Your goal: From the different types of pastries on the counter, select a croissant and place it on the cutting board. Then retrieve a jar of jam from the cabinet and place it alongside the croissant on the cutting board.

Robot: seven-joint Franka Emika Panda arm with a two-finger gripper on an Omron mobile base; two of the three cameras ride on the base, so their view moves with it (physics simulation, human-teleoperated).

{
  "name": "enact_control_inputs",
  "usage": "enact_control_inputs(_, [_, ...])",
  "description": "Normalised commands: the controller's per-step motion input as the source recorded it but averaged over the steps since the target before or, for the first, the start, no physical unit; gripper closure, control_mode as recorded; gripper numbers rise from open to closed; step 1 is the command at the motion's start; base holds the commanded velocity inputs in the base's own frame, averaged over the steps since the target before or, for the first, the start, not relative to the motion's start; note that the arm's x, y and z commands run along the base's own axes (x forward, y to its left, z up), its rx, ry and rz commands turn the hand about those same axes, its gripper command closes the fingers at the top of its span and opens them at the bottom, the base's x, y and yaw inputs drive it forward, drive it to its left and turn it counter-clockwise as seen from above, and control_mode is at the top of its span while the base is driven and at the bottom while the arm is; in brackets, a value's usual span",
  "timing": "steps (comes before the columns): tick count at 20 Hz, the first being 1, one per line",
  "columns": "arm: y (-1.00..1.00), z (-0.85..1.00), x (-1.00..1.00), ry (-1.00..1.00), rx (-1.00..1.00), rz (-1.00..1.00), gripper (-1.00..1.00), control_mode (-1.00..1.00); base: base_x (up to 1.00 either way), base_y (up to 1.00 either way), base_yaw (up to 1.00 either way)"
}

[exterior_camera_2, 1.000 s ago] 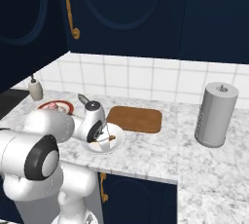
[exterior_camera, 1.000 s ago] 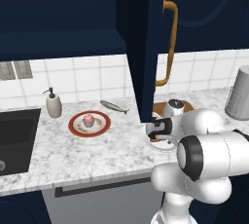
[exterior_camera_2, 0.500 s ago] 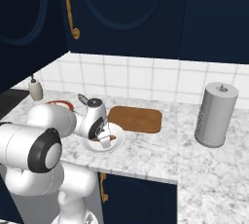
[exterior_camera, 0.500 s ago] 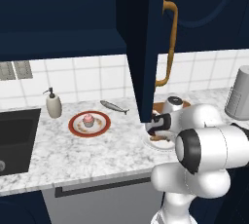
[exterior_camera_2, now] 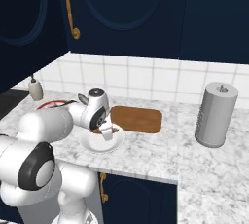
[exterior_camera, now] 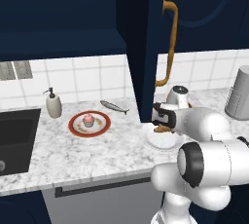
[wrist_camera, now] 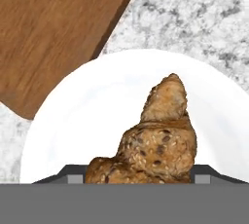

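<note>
The croissant is a golden-brown seeded crescent held between my fingertips, just over a round white plate. My gripper is shut on the croissant and points down at the plate. The brown wooden cutting board lies right behind the plate, and its corner is close ahead in the hand view. The pink-frosted cupcake sits to the left. The navy cabinet door with its brass handle stands open above my gripper. The jar of jam is out of view.
The cupcake rests on a red-rimmed plate, with a grey fish and a soap dispenser near it. A dark sink is at far left. A tall grey canister stands right of the board.
My hand has risen a little off the white plate with the croissant in it and shifted slightly toward the cutting board.
</note>
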Motion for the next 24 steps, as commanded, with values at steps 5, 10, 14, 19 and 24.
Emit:
enact_control_inputs(5, [-0.21, 0.22, 0.66, 0.00, 0.00, 0.06, 1.00, -1.00, 0.00, 0.00, 0.00])
enact_control_inputs(10, [-0.19, 0.03, 0.91, 0.00, 0.00, 0.13, 1.00, -1.00, 0.00, 0.00, 0.00])
enact_control_inputs(14, [-0.25, 0.00, 0.72, 0.02, 0.00, 0.16, 1.00, -1.00, 0.00, 0.00, 0.00])
enact_control_inputs(19, [-0.11, 0.00, 0.65, 0.04, 0.00, 0.13, 1.00, -1.00, 0.00, 0.00, 0.00])
enact_control_inputs(24, [-0.03, 0.00, 0.49, 0.01, 0.00, 0.18, 1.00, -1.00, 0.00, 0.00, 0.00])
